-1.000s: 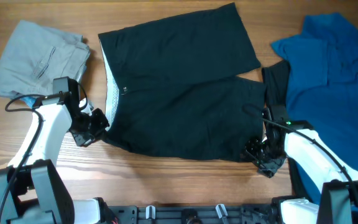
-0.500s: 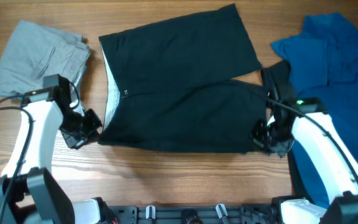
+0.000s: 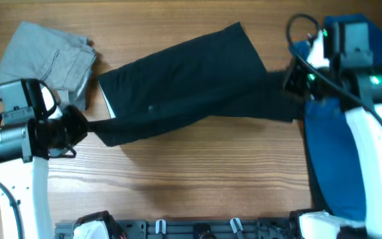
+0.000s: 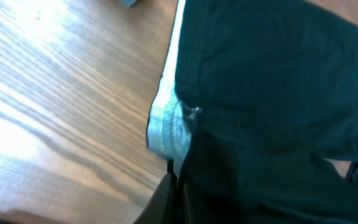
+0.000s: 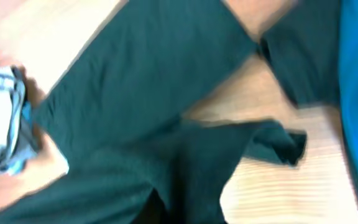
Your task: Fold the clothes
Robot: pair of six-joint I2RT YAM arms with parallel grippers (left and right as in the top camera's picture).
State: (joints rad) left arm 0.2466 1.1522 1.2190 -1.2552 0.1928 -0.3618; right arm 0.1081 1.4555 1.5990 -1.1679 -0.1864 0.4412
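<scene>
The black shorts (image 3: pixel 184 79) hang stretched in a slanted band between my two grippers, above the wooden table (image 3: pixel 197 179). My left gripper (image 3: pixel 86 128) is shut on the waistband corner at the left end. In the left wrist view the pale lining (image 4: pixel 166 124) shows just above the closed fingers (image 4: pixel 164 202), with black cloth (image 4: pixel 278 93) filling the right side. My right gripper (image 3: pixel 292 81) is shut on the leg hem at the far right. The right wrist view shows the shorts (image 5: pixel 135 112) running away from the jaws, which are buried in dark fabric.
A folded grey garment (image 3: pixel 42 60) lies at the back left, close to the left arm. A blue shirt (image 3: pixel 350 139) covers the right side under the right arm. Bare wood lies in front of the shorts.
Both grippers have lifted the near edge of the shorts. The right one closed on the hem and swung up toward the back of the table; the left drew back left. The shorts went from flat to stretched.
</scene>
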